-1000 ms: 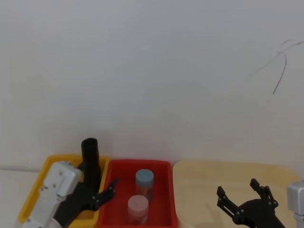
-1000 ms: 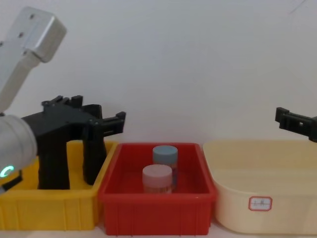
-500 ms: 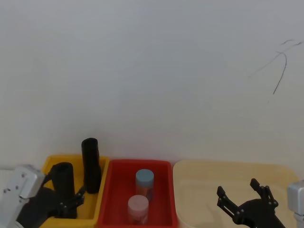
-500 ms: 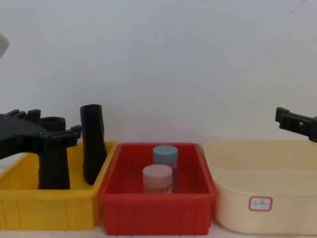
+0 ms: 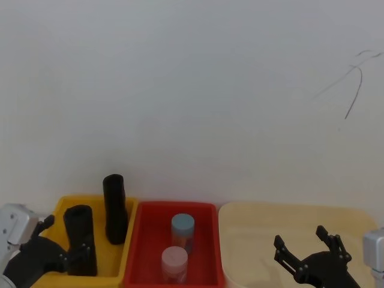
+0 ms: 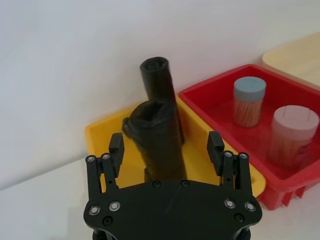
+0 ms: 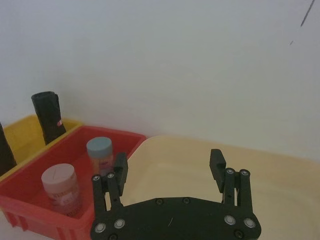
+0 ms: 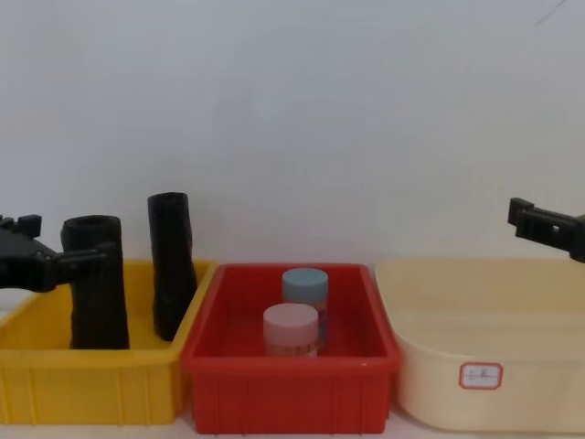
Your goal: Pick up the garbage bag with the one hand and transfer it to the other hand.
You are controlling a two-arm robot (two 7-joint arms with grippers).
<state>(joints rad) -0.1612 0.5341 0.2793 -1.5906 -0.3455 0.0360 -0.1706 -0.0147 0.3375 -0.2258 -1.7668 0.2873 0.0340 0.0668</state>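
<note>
Black garbage bag point(image 8: 95, 282) upright (stubby roll) in yellow bin point(image 8: 91, 393)

A red bin point(image 8: 288, 398) holding a blue-lidded jar point(image 8: 304, 286) and pink-lidded jar point(image 8: 291, 329) sits between yellow bin point(image 8: 91, 389) and beige tub point(image 8: 539, 389).

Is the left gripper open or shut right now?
Open: the left gripper has fingers wide apart, not gripping the garbage bag in the yellow bin.

bright, even, diffuse light from above. white wall point(image 5: 192, 90) lit flat. soft faint shadows inside the red bin point(image 8: 291, 393) and under its near rim. garbage bag point(image 8: 94, 283) reads flat matte black.
</note>
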